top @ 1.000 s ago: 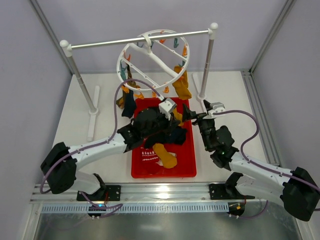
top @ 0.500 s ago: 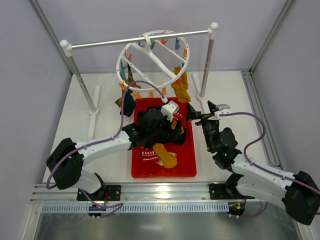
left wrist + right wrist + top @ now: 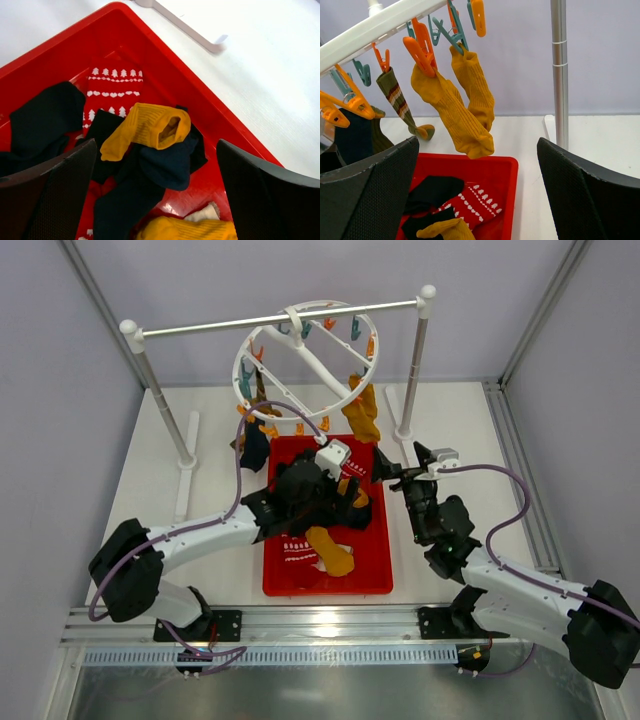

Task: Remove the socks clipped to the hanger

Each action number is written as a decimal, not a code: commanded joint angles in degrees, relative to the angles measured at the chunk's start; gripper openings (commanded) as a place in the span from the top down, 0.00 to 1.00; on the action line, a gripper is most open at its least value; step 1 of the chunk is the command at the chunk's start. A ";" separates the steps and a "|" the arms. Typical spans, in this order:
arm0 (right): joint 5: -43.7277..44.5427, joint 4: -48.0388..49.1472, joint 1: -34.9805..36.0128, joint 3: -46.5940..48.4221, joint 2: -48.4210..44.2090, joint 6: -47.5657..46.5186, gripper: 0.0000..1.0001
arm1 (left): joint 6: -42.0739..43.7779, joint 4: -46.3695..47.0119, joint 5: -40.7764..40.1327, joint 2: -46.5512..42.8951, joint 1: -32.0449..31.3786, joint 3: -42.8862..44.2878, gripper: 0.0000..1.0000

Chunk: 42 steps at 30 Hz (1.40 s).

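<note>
**Both claws gaping empty, socks split between tray and hanger**

The left gripper is hovering wide open, gripping nothing, over a mustard sock and a navy sock lying in the red tray. The right gripper is gaping empty too, facing two mustard socks dangling from clips on the hanger

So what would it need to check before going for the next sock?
1. Left gripper open and empty: ok, jaws wide above the red tray.
2. Right gripper open: ok, facing the hanger.
3. Socks left to remove: ok, mustard pair, striped olive sock and navy sock hang from clips.
4. Loose socks inside the tray: ok.
5. Clear line from right gripper to mustard pair: ok.
6. How hard the clips pinch: cannot tell.
</note>
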 commanded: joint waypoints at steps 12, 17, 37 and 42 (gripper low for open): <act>-8.72 3.21 -11.59 0.53 4.03 7.82 0.00 | -7.01 46.04 -6.65 1.16 0.13 -14.76 0.00; -11.02 1.72 -15.81 0.18 3.77 10.29 0.01 | -7.98 55.45 -8.32 6.88 0.13 -12.21 0.01; -11.98 -0.05 -18.19 -2.90 -1.86 7.74 0.00 | -13.08 59.77 -6.57 25.95 5.23 10.02 0.01; -12.16 -0.05 -18.19 -3.51 -2.65 7.74 0.00 | -13.43 60.73 -6.21 28.24 5.23 11.44 0.51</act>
